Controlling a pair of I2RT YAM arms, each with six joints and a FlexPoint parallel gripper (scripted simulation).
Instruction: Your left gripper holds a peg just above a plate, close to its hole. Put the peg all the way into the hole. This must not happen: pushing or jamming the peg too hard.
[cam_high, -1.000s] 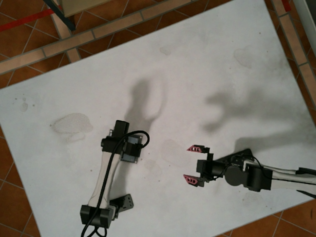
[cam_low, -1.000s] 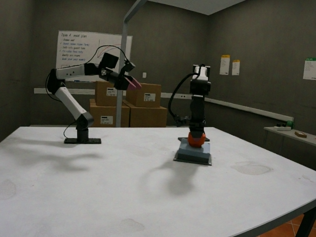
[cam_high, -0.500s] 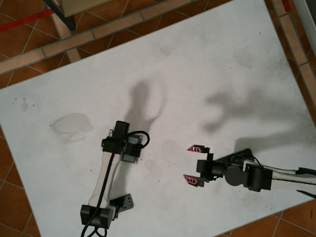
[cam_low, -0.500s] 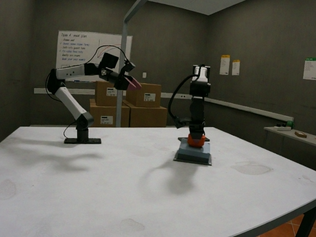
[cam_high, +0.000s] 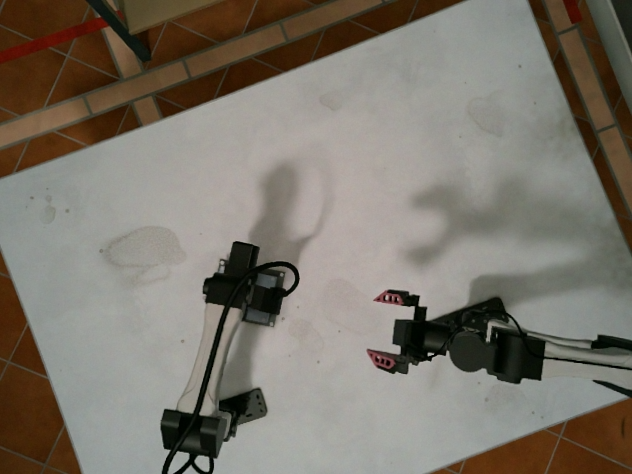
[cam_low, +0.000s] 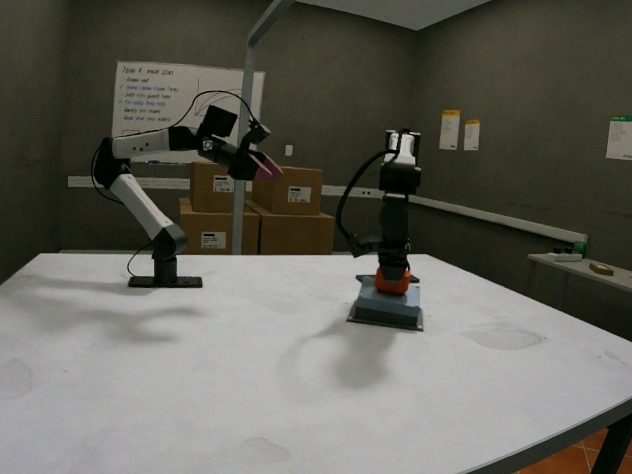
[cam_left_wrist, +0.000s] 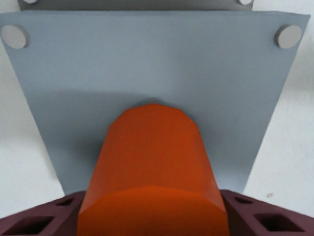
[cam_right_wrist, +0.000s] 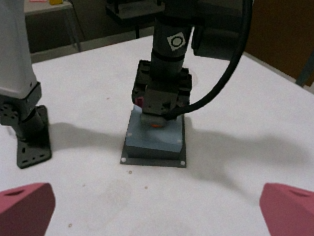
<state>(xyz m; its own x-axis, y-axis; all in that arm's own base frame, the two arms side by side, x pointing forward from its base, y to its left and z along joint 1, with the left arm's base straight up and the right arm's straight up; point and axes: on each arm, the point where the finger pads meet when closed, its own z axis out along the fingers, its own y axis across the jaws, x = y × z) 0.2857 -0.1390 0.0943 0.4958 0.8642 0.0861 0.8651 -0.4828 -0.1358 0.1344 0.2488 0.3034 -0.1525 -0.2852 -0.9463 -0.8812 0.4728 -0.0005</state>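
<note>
The orange peg (cam_low: 400, 290) (cam_left_wrist: 152, 150) (cam_right_wrist: 156, 125) stands upright on the grey-blue raised plate (cam_high: 260, 317) (cam_low: 369, 301) (cam_left_wrist: 150, 55) (cam_right_wrist: 155, 141), its foot meeting the plate's top face. The hole is hidden under the peg, so its depth cannot be read directly. My left gripper (cam_left_wrist: 154, 198) points down over the peg, with a dark red finger on each side. The fingers are closed on the peg, gripping its sides. My right gripper (cam_high: 372, 325) (cam_low: 269, 169) (cam_right_wrist: 157, 192) is open and empty, raised above the table away from the plate.
The white table (cam_high: 357, 153) (cam_low: 204, 397) carries both arm bases (cam_low: 164, 280) (cam_right_wrist: 34, 142). The left arm's looping cable (cam_high: 293, 265) (cam_low: 343, 204) hangs beside its wrist. Stacked cardboard boxes (cam_low: 219, 224) and a grey post (cam_low: 238, 214) stand behind the table.
</note>
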